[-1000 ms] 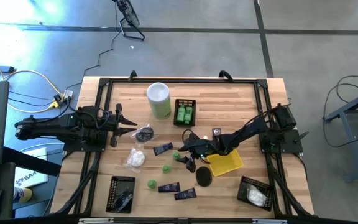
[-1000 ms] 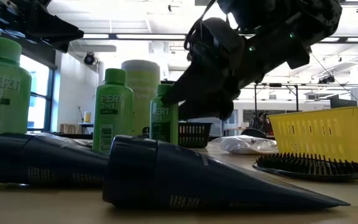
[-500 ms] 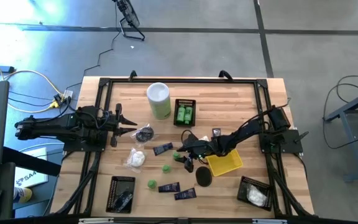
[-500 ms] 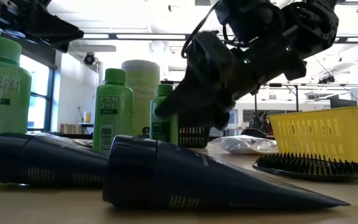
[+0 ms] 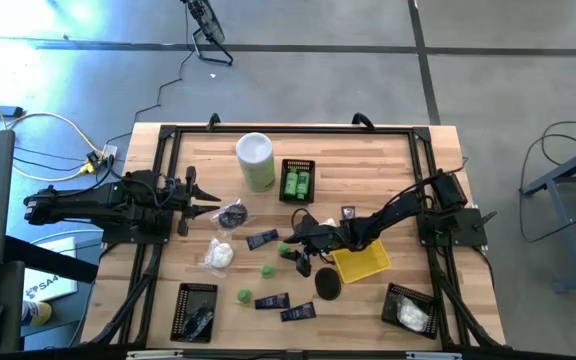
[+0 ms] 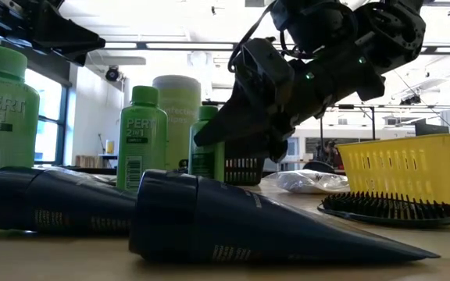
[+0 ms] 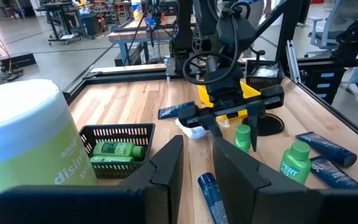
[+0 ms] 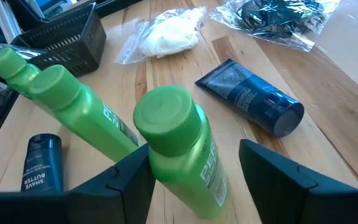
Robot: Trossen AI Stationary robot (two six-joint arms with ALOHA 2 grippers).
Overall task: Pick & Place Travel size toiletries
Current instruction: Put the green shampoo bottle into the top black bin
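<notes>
Three little green bottles stand upright on the table: one (image 5: 284,249) mid-table, two (image 5: 267,269) (image 5: 243,295) nearer the front. My right gripper (image 8: 194,155) is open, slanting down from the table's right, with a finger on either side of the mid-table bottle (image 8: 185,155). One finger (image 8: 132,177) is close beside it; I cannot tell if it touches. The other finger (image 8: 272,174) stands apart. Navy tubes (image 5: 262,239) (image 5: 272,301) (image 5: 298,312), a white packet (image 5: 220,255) and a bagged dark piece (image 5: 232,214) lie around. My left gripper (image 5: 206,199) waits open at the left.
A yellow basket (image 5: 363,263) and a dark round brush (image 5: 328,283) sit just to the right of my right gripper's fingers. Black mesh baskets stand at the far middle (image 5: 298,180) with green bottles, front left (image 5: 196,310) and front right (image 5: 409,308). A tall white-and-green canister (image 5: 255,160) stands at the far left.
My right gripper has sunk a little around the mid-table green bottle, which stays upright in place.
</notes>
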